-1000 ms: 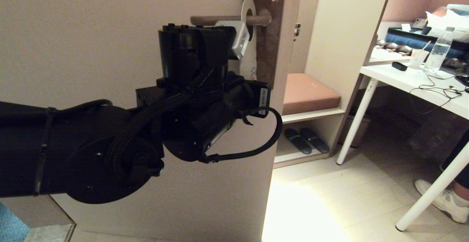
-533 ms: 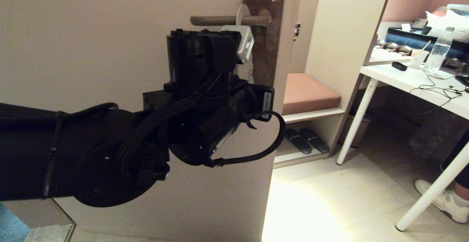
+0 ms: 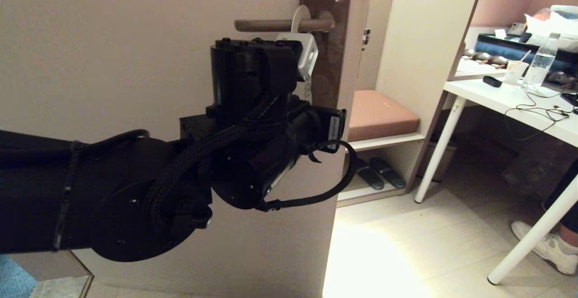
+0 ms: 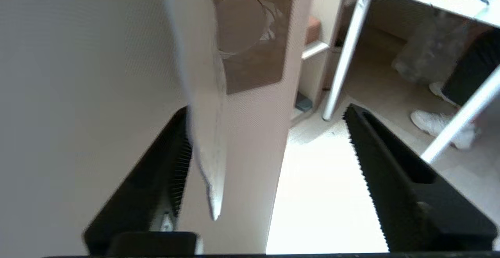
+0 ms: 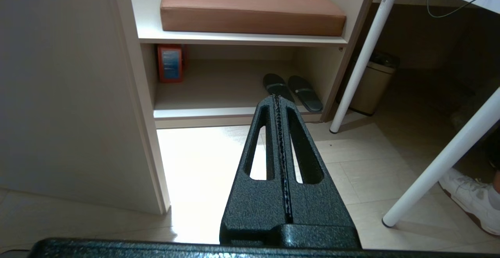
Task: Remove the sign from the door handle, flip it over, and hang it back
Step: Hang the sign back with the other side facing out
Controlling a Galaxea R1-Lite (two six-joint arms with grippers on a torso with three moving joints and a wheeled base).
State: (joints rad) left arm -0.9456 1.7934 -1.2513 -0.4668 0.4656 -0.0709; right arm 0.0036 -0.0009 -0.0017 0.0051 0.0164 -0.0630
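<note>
The sign [image 3: 300, 17] hangs by its hole on the door handle [image 3: 266, 25], off-white side showing, in front of the brown backplate [image 3: 333, 45]. My left arm's wrist [image 3: 253, 76] sits just under the handle and hides most of the card. In the left wrist view my left gripper [image 4: 265, 109] is open. The sign [image 4: 207, 140] hangs edge-on between the jaws, close to one finger [image 4: 168, 164] and well clear of the other. The backplate [image 4: 254, 54] is beyond it. My right gripper [image 5: 277, 98] is shut and empty, low, pointing forward.
The door edge [image 3: 350, 108] is right of the handle. Beyond it is a shelf with a brown cushion [image 3: 381, 115] and slippers [image 3: 377, 173]. A white table [image 3: 501, 97] with a bottle [image 3: 540, 65] stands at the right. A person's white shoe [image 3: 548, 248] is by its leg.
My left wrist has moved right, closer under the handle. The sign's ring has dropped lower onto the handle and the card has turned from part face-on to nearly edge-on.
</note>
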